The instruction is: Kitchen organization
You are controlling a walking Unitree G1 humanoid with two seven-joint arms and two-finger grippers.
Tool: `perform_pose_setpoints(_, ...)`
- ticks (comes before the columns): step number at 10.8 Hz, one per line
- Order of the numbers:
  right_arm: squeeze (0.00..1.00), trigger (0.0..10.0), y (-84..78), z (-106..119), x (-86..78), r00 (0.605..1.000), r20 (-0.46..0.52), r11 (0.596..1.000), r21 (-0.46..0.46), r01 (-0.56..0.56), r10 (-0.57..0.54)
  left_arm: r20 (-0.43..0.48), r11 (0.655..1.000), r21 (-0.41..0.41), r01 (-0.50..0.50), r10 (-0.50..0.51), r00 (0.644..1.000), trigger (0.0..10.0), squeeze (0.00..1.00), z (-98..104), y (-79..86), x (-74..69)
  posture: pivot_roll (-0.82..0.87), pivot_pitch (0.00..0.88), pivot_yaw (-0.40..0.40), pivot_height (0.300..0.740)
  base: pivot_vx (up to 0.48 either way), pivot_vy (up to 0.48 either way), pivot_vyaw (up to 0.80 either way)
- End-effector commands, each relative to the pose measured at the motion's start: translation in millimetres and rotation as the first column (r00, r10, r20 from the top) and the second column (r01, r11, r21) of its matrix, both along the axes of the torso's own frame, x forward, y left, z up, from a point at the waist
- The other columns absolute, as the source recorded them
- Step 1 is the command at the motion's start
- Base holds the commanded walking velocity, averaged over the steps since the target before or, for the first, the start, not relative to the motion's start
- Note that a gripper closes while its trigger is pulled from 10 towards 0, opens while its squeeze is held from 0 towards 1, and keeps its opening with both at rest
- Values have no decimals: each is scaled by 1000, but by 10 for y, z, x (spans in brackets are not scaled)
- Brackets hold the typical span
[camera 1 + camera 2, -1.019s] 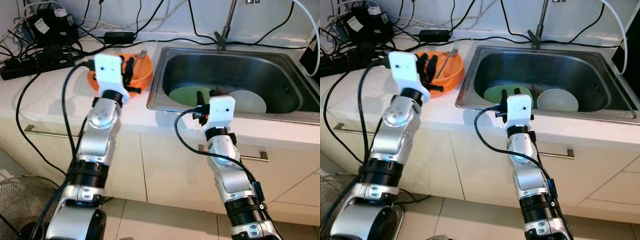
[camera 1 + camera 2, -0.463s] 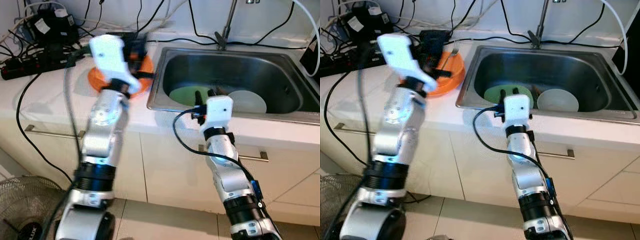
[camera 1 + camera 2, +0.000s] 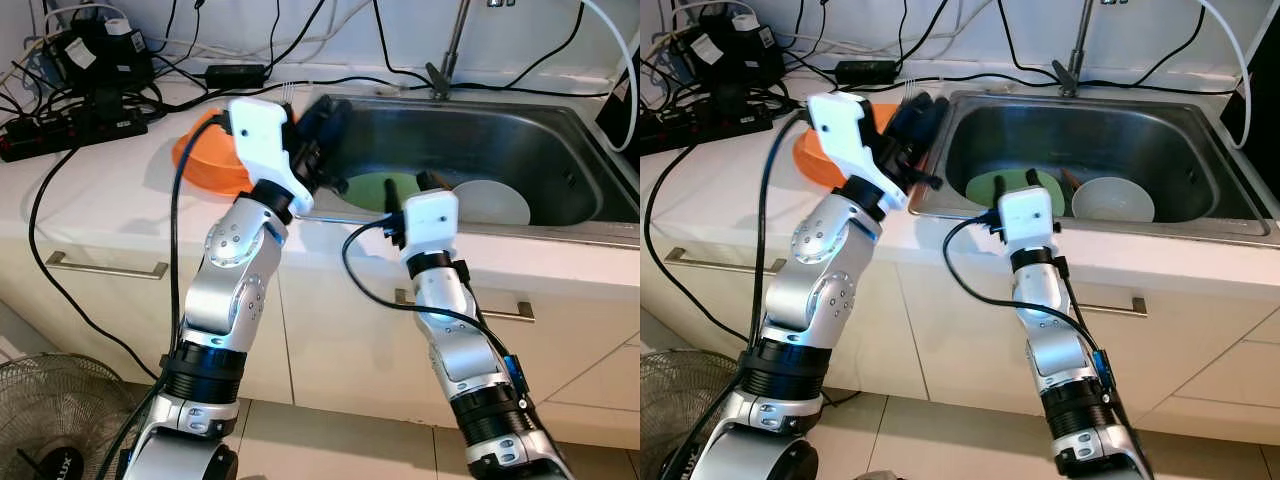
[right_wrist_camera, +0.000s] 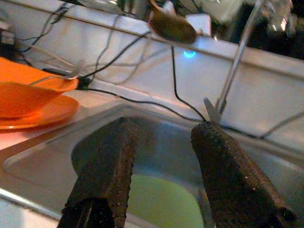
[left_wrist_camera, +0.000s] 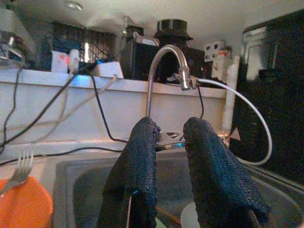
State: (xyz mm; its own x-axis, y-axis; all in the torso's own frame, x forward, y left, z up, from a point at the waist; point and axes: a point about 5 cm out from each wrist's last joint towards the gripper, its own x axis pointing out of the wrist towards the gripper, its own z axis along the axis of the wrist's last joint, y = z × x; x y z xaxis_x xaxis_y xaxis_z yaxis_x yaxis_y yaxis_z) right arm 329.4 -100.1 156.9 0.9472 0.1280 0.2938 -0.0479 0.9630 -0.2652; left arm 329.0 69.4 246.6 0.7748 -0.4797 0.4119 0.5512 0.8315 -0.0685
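Your left gripper (image 3: 925, 110) is hovering over the sink's (image 3: 1160, 120) left rim, fingers slightly parted and empty, and its arm is hiding much of the orange bowl (image 3: 808, 160). The fork (image 5: 20, 167) is resting in that bowl, tines up toward the wall. Your right gripper (image 3: 1022, 182) is standing open and empty at the sink's front edge, above the green plate (image 3: 990, 187).

No readable text, labels or numbers except "LUX" on the fan.

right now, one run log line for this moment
left pincer: open, empty, at sink left rim | right pincer: open, front rim | green plate, white bowl in sink
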Motion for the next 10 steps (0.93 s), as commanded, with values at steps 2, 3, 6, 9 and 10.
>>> perform_pose_setpoints(2,0,10000,65,76,29,998,60,997,-70,-14,18,-11,999,27,46,-46,999,10000,0,-14,-21,-43,135,0,33,740,0,0,0)
perform_pose_setpoints(3,0,10000,72,71,29,998,63,997,-77,-14,19,-16,998,39,56,-55,998,10000,0,-25,-27,-53,138,0,34,740,0,0,0)
perform_pose_setpoints(6,0,10000,110,82,25,995,94,994,-113,-5,16,-84,981,124,147,-137,987,10000,0,-176,-98,-120,138,0,41,740,0,0,0)
perform_pose_setpoints(9,0,10000,102,75,29,994,107,993,-119,20,-7,-121,969,178,173,-153,981,10000,0,-269,-85,-155,139,0,48,740,0,0,0)
perform_pose_setpoints(10,0,10000,103,79,32,994,110,993,-119,24,-11,-131,964,187,187,-164,978,10000,0,-284,-92,-164,139,0,48,740,0,0,0)
